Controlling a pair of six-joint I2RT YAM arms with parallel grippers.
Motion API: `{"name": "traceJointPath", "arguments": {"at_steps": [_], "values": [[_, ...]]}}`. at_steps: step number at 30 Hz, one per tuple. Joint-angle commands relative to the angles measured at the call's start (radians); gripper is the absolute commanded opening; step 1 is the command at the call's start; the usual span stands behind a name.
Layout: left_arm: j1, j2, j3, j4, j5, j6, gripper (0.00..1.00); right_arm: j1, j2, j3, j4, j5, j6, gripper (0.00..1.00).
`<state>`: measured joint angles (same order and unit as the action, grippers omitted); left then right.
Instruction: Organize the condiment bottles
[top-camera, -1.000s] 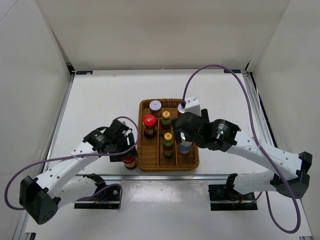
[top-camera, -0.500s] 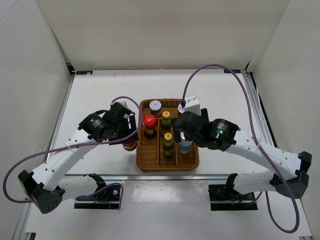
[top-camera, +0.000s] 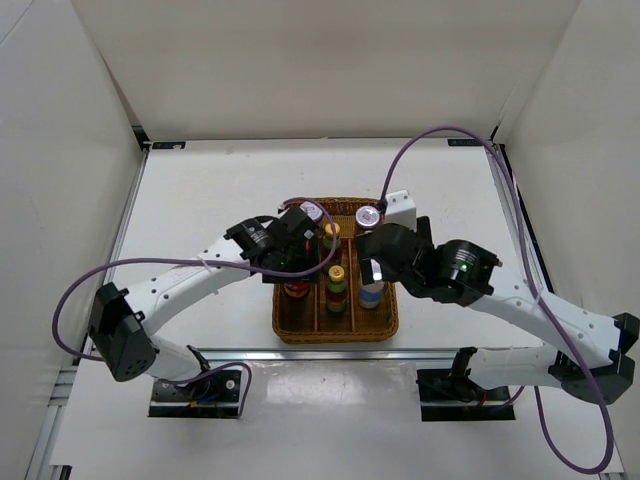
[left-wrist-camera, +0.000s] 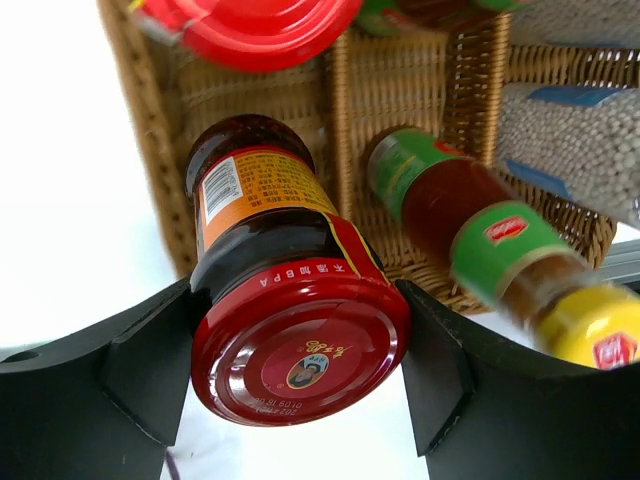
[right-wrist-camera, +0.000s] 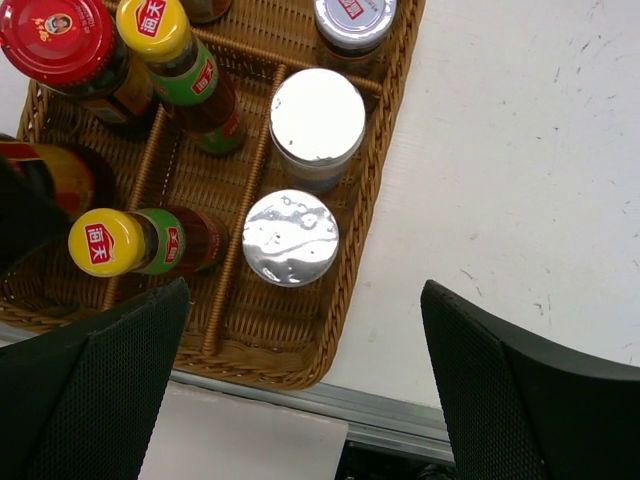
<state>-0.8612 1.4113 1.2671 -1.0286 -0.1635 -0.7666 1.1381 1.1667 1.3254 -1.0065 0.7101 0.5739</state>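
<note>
My left gripper (top-camera: 290, 258) is shut on a red-lidded jar (left-wrist-camera: 300, 345), its fingers (left-wrist-camera: 140, 365) pressed to both sides of the lid. The jar (top-camera: 296, 291) hangs tilted over the left compartment of the wicker tray (top-camera: 388, 322), near its front. A second red-lidded jar (right-wrist-camera: 60, 40) stands further back in that compartment. Two yellow-capped bottles (right-wrist-camera: 105, 242) (right-wrist-camera: 165, 30) stand in the middle compartment. Three silver-lidded bottles (right-wrist-camera: 291, 237) (right-wrist-camera: 318, 115) (right-wrist-camera: 355, 20) fill the right one. My right gripper (right-wrist-camera: 305, 330) hovers open above the tray's right edge.
Another silver-lidded bottle (top-camera: 311, 211) stands at the tray's back left. Thin wicker dividers (right-wrist-camera: 235, 250) split the tray into three lanes. White walls close in the table on three sides, and a metal rail (right-wrist-camera: 330, 405) runs along the near edge.
My left arm has swung right and forward, carrying the red-lidded jar from the table beside the tray to over the tray's left compartment. The right gripper has barely shifted.
</note>
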Motion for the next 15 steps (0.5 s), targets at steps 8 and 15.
{"name": "traceJointPath", "arguments": {"at_steps": [8, 15], "values": [[-0.009, 0.044, -0.081, 0.202, 0.015, -0.02, 0.42, -0.005, -0.097, -0.011, -0.076, 0.057, 0.041, 1.0], [-0.009, 0.078, -0.11, 0.211, 0.025, -0.031, 0.98, -0.005, -0.078, 0.008, -0.076, 0.032, 0.015, 1.0]]}}
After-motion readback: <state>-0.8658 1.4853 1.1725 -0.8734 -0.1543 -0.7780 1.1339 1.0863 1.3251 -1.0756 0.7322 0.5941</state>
